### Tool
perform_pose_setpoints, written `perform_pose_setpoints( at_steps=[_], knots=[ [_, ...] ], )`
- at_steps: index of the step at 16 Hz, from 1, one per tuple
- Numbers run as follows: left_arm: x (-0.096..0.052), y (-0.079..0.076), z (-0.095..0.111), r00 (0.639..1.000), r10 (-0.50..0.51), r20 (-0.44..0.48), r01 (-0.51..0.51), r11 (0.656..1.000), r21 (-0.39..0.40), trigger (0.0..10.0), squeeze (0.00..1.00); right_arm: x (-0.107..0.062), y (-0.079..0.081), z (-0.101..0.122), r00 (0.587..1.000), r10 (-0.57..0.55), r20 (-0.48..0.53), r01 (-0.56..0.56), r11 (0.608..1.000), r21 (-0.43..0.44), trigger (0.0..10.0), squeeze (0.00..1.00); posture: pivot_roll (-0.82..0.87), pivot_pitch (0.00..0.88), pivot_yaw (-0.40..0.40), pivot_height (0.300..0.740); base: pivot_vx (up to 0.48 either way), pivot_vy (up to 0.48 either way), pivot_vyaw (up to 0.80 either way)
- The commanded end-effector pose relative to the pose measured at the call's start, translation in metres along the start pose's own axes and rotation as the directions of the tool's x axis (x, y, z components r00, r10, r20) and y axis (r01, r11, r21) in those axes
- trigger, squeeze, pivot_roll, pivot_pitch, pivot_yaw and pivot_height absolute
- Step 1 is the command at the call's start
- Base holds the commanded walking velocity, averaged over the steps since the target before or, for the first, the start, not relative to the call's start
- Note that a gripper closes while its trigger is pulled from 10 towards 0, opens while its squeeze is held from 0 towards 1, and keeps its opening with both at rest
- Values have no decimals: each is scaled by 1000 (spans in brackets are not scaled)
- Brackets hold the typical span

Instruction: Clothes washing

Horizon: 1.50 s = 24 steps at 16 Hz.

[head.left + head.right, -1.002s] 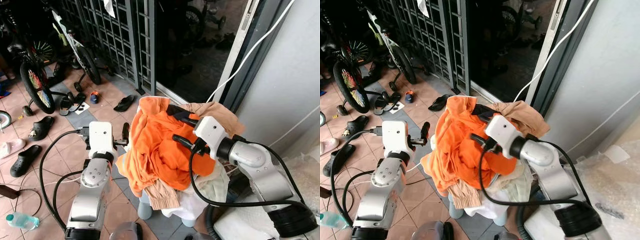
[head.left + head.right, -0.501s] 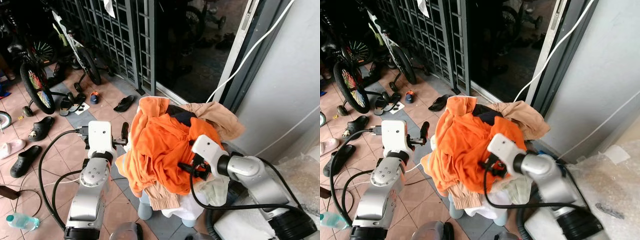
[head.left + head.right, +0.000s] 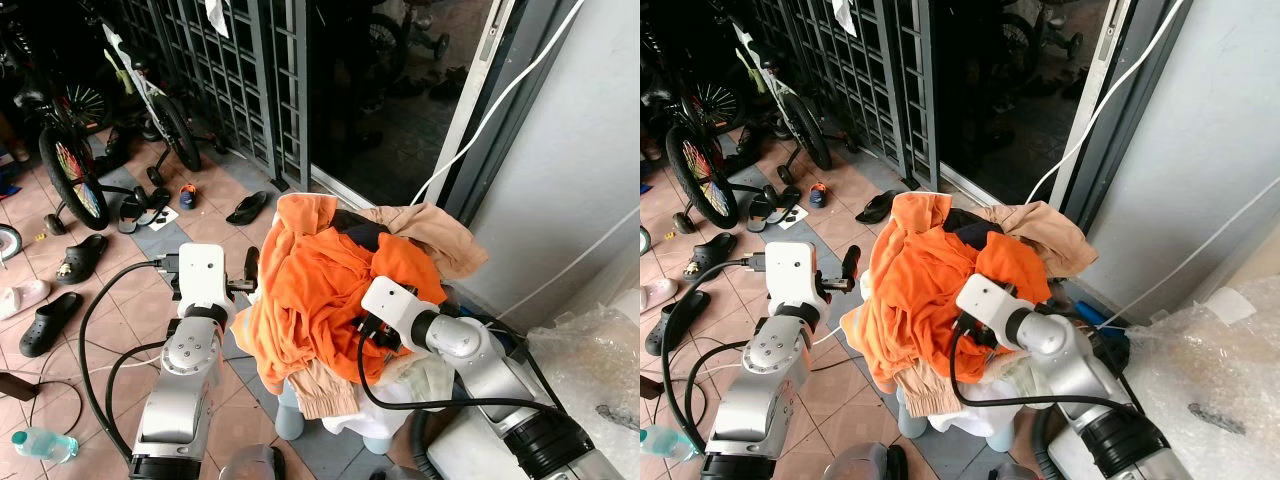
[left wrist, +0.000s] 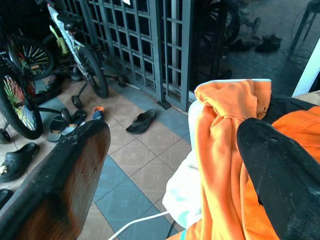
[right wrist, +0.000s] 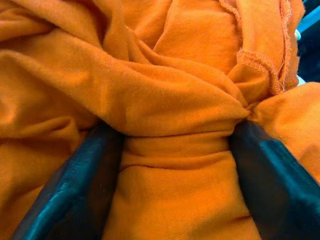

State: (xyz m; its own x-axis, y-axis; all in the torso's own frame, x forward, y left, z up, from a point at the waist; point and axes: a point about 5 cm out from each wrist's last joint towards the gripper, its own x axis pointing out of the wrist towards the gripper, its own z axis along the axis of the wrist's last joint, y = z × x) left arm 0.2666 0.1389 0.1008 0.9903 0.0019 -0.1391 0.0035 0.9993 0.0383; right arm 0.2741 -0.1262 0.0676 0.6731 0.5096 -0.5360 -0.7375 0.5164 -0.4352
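Note:
A heap of clothes sits on a pale stool point(image 3: 290, 420). On top lies an orange garment point(image 3: 320, 290), with a tan garment point(image 3: 435, 235) and a dark one point(image 3: 360, 228) behind it and white cloth point(image 3: 395, 395) underneath. My right gripper point(image 3: 366, 336) is pushed into the front of the heap. In the right wrist view its two black fingers point(image 5: 85, 185) stand wide apart with orange cloth between them. My left gripper point(image 4: 175, 165) stands open at the heap's left side, with nothing between its fingers.
Bicycles point(image 3: 65, 160) lean by a metal gate point(image 3: 240, 70) at the back left. Slippers point(image 3: 247, 207), black clogs point(image 3: 50, 320) and a water bottle point(image 3: 40, 442) lie on the tiled floor. A white wall point(image 3: 570, 150) and bubble wrap point(image 3: 600, 370) bound the right.
My right gripper dropped from the top of the heap to its front and pressed into the orange garment. The left arm has stayed put.

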Motion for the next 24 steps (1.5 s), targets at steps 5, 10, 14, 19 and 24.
perform_pose_setpoints(
  at_steps=[5,10,14,19,24],
  knots=[
    [-1,1,5,1000,5,10,-5,1000,5,10000,0,4,5,-8,1000,7,-30,-7,1000,-3,0,0,38,36,51,740,0,0,0],
    [-1,-1,4,1000,21,12,-21,1000,-14,10000,0,1,-6,-4,994,-94,55,83,980,183,0,0,32,28,33,740,0,0,0],
    [1,3,-2,999,40,-9,-41,998,-42,10000,0,0,-9,-2,972,-224,75,192,934,300,0,0,1,0,52,740,0,0,0],
    [8,3,2,999,24,23,-24,1000,-19,10000,0,-19,-39,20,824,-518,228,271,715,644,0,0,-14,0,80,740,0,0,0],
    [10,5,4,999,28,40,-28,1000,10,10000,0,-39,-28,34,733,-609,302,224,636,739,0,0,-20,0,97,740,0,0,0]
  ],
)
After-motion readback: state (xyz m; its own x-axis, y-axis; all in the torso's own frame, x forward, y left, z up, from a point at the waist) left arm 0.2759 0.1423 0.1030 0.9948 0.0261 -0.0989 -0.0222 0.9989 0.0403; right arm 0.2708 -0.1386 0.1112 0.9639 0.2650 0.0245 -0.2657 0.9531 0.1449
